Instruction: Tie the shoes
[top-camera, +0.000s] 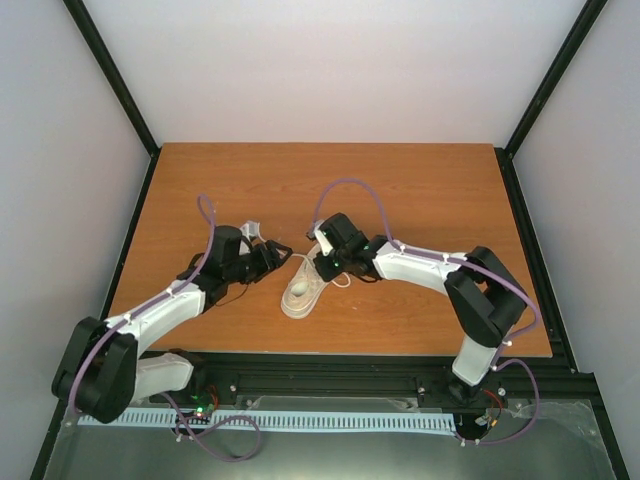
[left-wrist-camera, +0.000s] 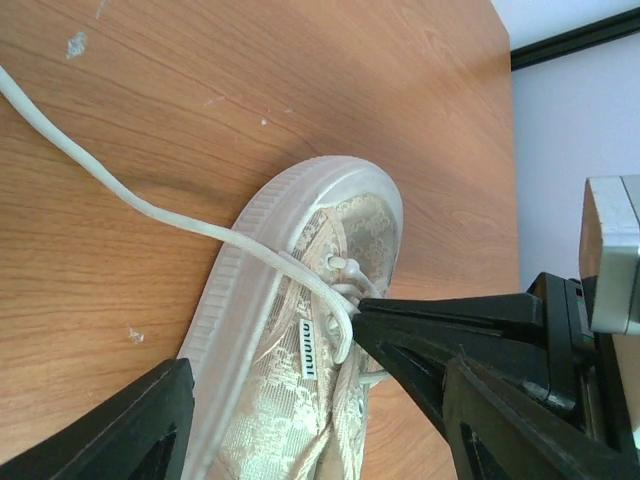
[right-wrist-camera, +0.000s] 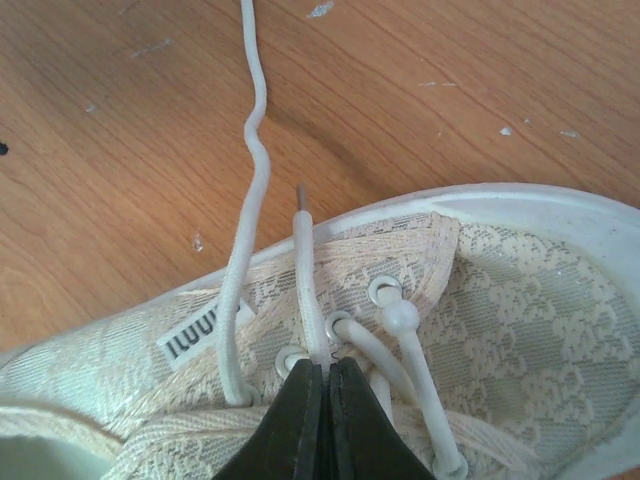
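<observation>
Over on the left, the left claw (top-camera: 272, 256) hangs just beside the sneaker (top-camera: 302, 290), jaws spread wide and holding nothing. In its wrist view the shoe's laced front sits framed between the two dark fingers (left-wrist-camera: 120, 430), which looks like a waiting stance: open and low, placed to take a lace once one is offered. Moving to the middle, the sneaker lies on the bench (top-camera: 420, 200) about halfway between the left and right edges and closer to the near edge than the far one. It rests flat on its sole with the eyelets facing up, so both arms can get at the lacing. The long lace (right-wrist-camera: 250, 200) trails loose from an eyelet and wanders away over the wood, with nobody on it. Now the right side, and here's the action. The right claw (right-wrist-camera: 322, 368) is pinched tight on the short lace (right-wrist-camera: 303, 260) right down at the eyelets, its stiff tip sticking out past the shoe's rim. Gripping that low likely gives firm control for drawing the lace across. No knot or bow shows yet, so by the look of it the tying is barely under way.
</observation>
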